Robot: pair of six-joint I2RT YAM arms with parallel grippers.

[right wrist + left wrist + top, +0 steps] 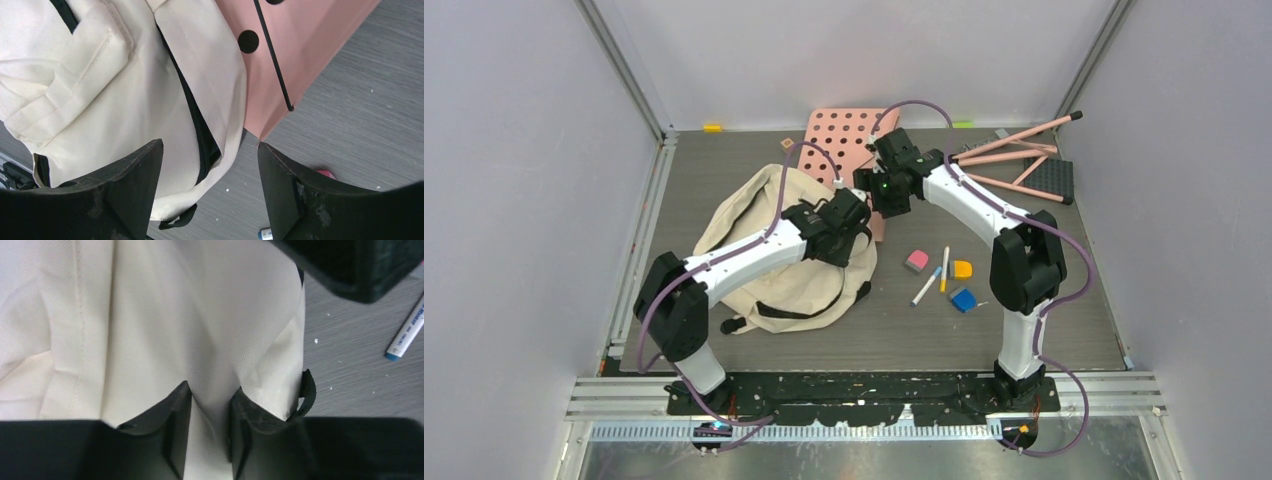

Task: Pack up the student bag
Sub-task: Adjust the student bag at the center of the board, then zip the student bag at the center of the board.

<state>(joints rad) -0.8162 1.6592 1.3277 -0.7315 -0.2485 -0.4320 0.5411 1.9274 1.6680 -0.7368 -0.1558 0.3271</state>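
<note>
Fabric in cream marks the student bag [809,290], which lies slumped on the left half of the counter [1074,320], reaching from near the left edge to about the middle, with a black strap [736,324] trailing toward the near edge. The left arm [749,255] stretches across the bag, and its jaws come down on the bag's right side. In the left wrist view its fingers [172,432] stand close together with a raised fold of the bag's cloth pinched between them, touching both. Just beside, toward the far edge, the right arm [969,205] bends over the spot where the bag meets a pink perforated board [844,140]. In the right wrist view its jaws gape wide with nothing in them, poised above the bag's black zipper trim [197,120] and the board's corner, which the bag's edge overlaps. Right of the bag, near the middle of the counter, lie a pink eraser [916,261], a white marker with a blue cap [926,287], a yellow pen [944,268], an orange eraser [962,268] and a blue eraser [964,299], close together but apart from the bag. At the far right corner rests a pink folding stand [1019,160] with a black foot.
</note>
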